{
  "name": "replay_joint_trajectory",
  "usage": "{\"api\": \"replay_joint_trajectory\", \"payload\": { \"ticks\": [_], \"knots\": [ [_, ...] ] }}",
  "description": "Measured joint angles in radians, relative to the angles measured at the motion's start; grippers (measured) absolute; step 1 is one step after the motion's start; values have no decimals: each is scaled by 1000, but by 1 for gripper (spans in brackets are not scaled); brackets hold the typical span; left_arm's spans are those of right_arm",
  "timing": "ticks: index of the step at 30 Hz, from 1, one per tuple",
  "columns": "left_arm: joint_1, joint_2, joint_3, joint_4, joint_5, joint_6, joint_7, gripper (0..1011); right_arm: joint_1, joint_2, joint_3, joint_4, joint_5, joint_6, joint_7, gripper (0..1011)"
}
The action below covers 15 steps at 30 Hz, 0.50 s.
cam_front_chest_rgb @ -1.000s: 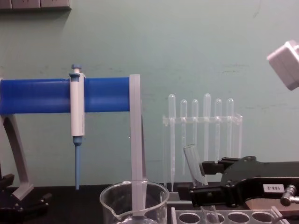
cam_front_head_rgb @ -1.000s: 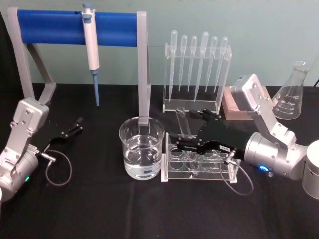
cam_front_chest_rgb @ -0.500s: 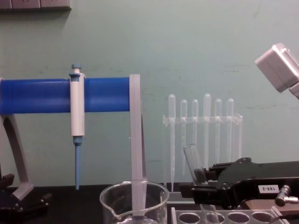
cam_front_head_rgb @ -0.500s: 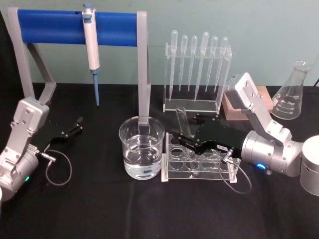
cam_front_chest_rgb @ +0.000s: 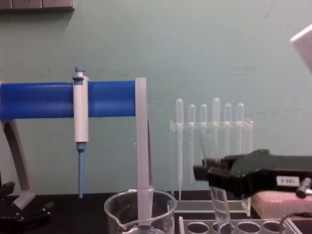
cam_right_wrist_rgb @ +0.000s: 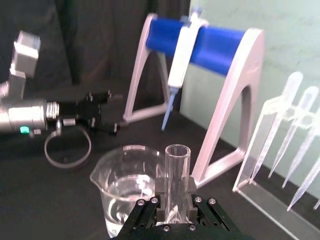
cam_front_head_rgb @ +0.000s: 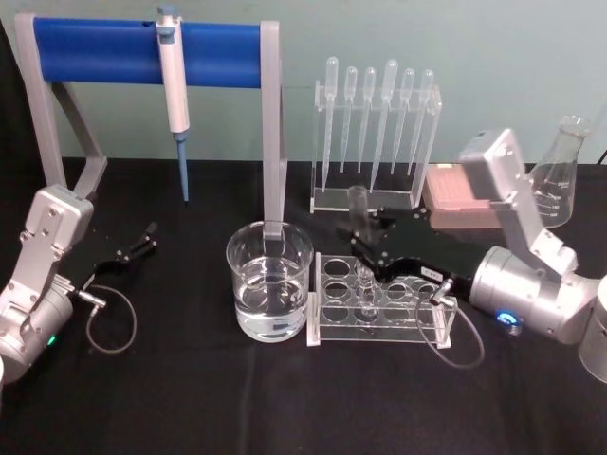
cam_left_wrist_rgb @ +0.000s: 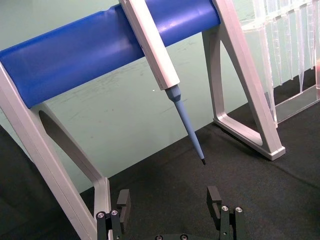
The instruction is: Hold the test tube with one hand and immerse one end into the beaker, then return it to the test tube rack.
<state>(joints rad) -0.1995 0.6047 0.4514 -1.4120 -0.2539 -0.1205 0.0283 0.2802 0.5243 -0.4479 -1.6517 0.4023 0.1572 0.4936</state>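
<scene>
1 tube (cam_front_head_rgb: 358, 207) in R pincer (cam_front_head_rgb: 360, 239)

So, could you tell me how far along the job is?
Done: the right gripper grips the test tube, now straighter than a second ago. In hand: seemingly lifting it, bottom end still at the rack. Left: dipping it in the beaker, then returning it. The left gripper sits parked, open, far left.

Chest view: test tube (cam_front_chest_rgb: 220, 207) midsection hidden behind right pincer (cam_front_chest_rgb: 207, 174); beaker (cam_front_chest_rgb: 146, 212) base cut off at bottom edge.
</scene>
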Motion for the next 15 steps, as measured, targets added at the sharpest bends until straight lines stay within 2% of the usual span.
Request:
{"api": "replay_joint_trajectory", "payload": {
  "ticks": [8,15],
  "knots": [
    [0,0,0,0,0,0,0,1000,-66,5,70,-76,63,-57,-38,227],
    [0,0,0,0,0,0,0,1000,-82,11,97,-119,79,-71,-58,227]
  ]
}}
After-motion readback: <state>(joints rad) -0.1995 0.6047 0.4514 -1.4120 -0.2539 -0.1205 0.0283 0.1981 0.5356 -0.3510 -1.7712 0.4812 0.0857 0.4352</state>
